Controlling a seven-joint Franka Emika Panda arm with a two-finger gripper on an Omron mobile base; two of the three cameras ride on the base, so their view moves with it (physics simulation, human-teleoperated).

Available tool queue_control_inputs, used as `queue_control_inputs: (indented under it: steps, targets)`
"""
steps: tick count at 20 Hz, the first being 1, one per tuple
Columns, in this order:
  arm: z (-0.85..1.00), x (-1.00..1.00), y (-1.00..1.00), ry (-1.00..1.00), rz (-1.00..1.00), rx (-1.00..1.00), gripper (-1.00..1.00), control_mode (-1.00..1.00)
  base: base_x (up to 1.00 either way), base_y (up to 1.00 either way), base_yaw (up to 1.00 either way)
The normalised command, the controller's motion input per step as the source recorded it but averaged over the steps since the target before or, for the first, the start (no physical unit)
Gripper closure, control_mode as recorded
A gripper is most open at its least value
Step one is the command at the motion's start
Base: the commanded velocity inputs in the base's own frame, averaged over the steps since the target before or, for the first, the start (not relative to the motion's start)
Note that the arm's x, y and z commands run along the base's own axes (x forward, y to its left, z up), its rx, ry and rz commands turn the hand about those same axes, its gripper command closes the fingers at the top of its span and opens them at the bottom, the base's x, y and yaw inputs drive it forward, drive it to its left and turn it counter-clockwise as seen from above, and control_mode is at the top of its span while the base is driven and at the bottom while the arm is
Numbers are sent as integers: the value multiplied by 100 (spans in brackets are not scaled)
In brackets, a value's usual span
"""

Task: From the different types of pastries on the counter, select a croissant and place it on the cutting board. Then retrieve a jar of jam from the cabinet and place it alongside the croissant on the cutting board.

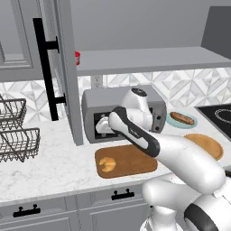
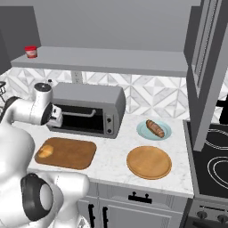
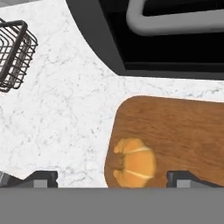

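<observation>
Our gripper [image 3: 112, 179] hangs released, fingers spread, well above the croissant [image 3: 133, 162], which lies below them on the cutting board's [image 3: 183, 131] near corner. The jar of jam [image 2: 30, 51] (red-lidded) sits well above us on the cabinet [image 1: 67, 67] shelf.

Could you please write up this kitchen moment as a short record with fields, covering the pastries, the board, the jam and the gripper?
croissant: lying on the cutting board, near its left end as the base views show it
jar of jam: red-lidded, on the cabinet shelf, door open
other pastry: long brown one on a teal plate, right of the toaster oven
round wooden disc: on the counter, right of the board
gripper: above the croissant, jaws apart, holding nothing
task stage: croissant placed, jam not yet fetched
</observation>
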Motion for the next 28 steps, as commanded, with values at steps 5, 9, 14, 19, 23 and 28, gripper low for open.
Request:
queue_control_inputs:
  steps: [5,9,14,19,23,28]
  targets:
    - [100,-3,-18,-19,0,10,-100,-100,0,0,0]
    - [100,0,-2,-29,0,8,-100,-100,0,0,0]
    - [100,0,-10,-30,0,6,-100,-100,0,0,0]
    - [100,0,-20,-27,0,1,-100,-100,0,0,0]
    - [98,0,-8,-27,2,1,-100,-100,0,0,0]
    - [50,21,0,-32,19,5,-100,-100,0,0,0]
